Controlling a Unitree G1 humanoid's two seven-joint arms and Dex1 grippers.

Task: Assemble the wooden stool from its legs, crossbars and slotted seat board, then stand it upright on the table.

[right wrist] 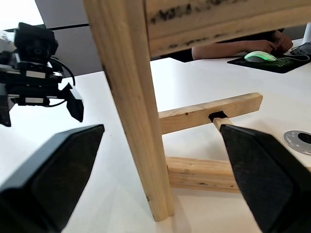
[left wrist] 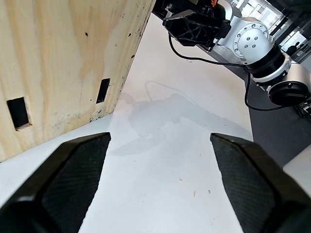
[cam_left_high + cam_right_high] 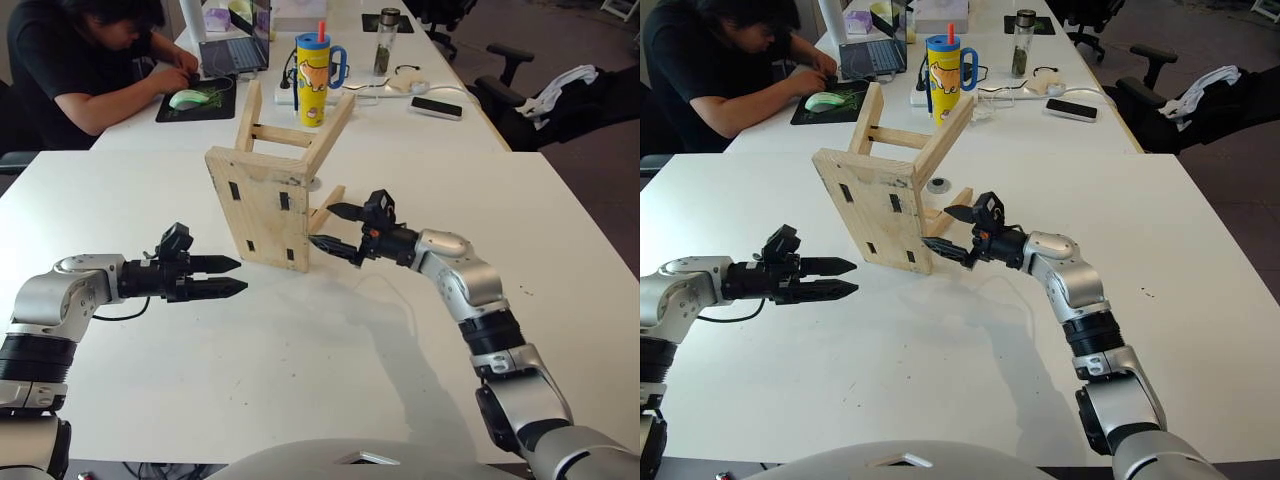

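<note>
White table — tipped stool, seat edge inside right pincer

Pale wood stool — white table

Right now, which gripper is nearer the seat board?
Right. The right gripper, open, straddles an edge of the seat board; the left gripper, open, hangs apart from it, facing its slotted face.

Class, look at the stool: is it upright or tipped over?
Tipped. The stool rests on its seat's edge on the table, legs pointing sideways, away from the robot.
</note>
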